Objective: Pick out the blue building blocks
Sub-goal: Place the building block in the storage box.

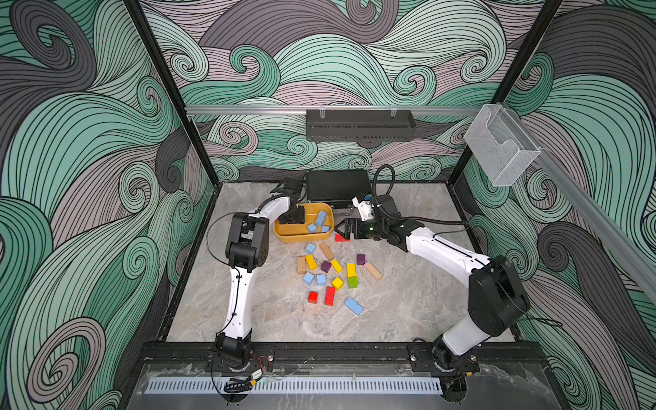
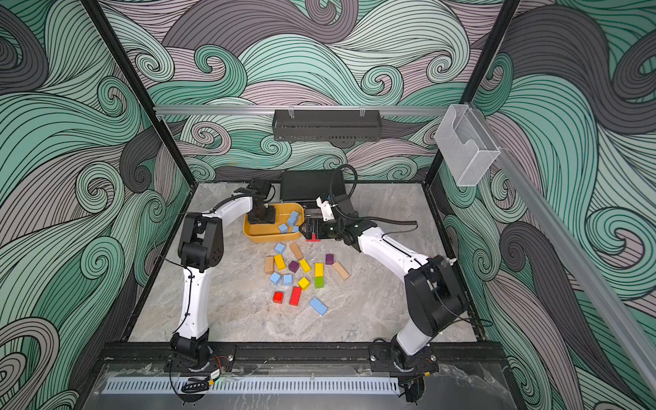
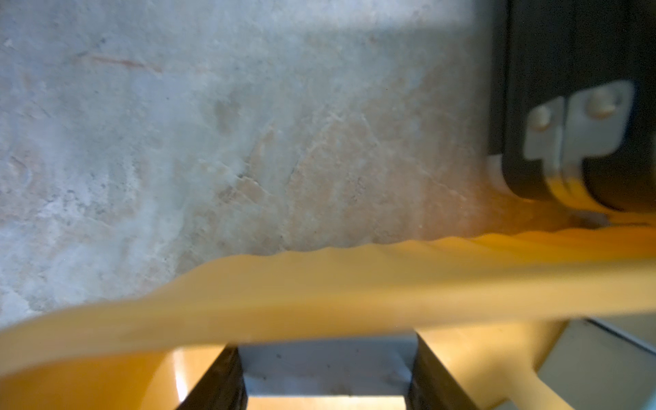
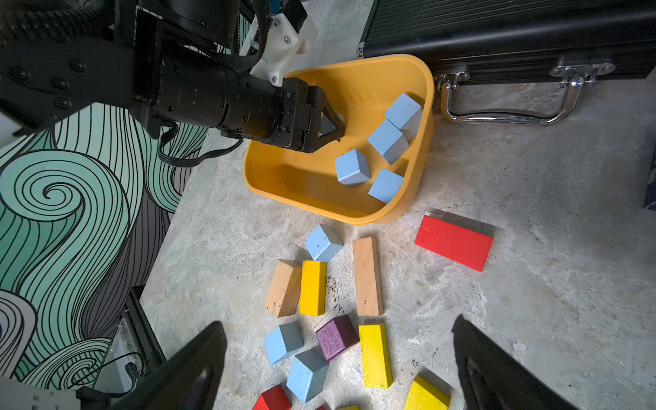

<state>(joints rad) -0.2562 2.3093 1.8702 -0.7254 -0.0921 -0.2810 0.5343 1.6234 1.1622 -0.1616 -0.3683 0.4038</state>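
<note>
Progress: four blue building blocks [image 4: 387, 140] lie in the yellow tray [image 4: 284, 177]. Four loose blue blocks [image 1: 308, 278] remain on the counter [image 1: 408, 301] among other colours. The left hand [image 4: 330, 124] is down inside the tray, apparently pinching a fifth blue block [image 3: 326, 365]. The right hand [image 1: 346, 229] hangs spread and empty beside the tray. The left wrist view is blurred, and both top views hide the pinched block.

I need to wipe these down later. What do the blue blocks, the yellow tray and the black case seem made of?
Blue blocks: probably painted wood, matte, with dark specks in the paint. Yellow tray: likely moulded plastic, smooth, slight sheen, rounded corners. Black case: ribbed shell, metal or plastic, unclear; its handle looks like shiny chromed metal.
</note>
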